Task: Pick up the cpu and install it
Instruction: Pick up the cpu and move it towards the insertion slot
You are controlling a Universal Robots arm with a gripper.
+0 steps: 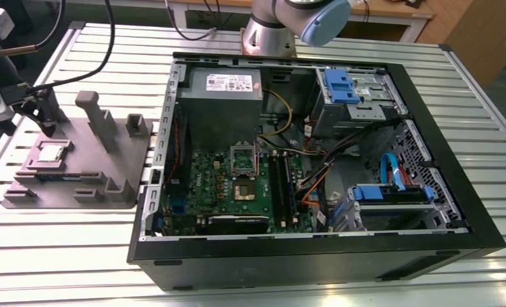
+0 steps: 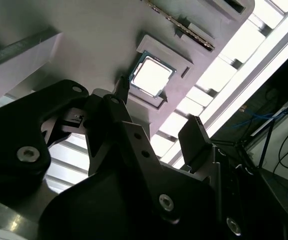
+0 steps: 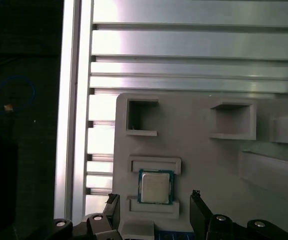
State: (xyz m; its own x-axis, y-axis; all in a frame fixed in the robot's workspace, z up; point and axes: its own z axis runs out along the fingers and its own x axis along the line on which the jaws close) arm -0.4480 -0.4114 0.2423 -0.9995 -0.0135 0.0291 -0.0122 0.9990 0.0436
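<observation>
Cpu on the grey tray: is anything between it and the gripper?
Nothing visible. The cpu lies uncovered in its pocket on the tray, and the open gripper hovers over it with only air between.

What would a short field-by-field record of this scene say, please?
cpu: lying flat in its recess on the grey fixture tray, not yet picked up
gripper: open, poised over the cpu with one jaw on each side of it
computer case: open, on the slatted table, to the exterior view's right of the tray
motherboard: inside the case
</observation>
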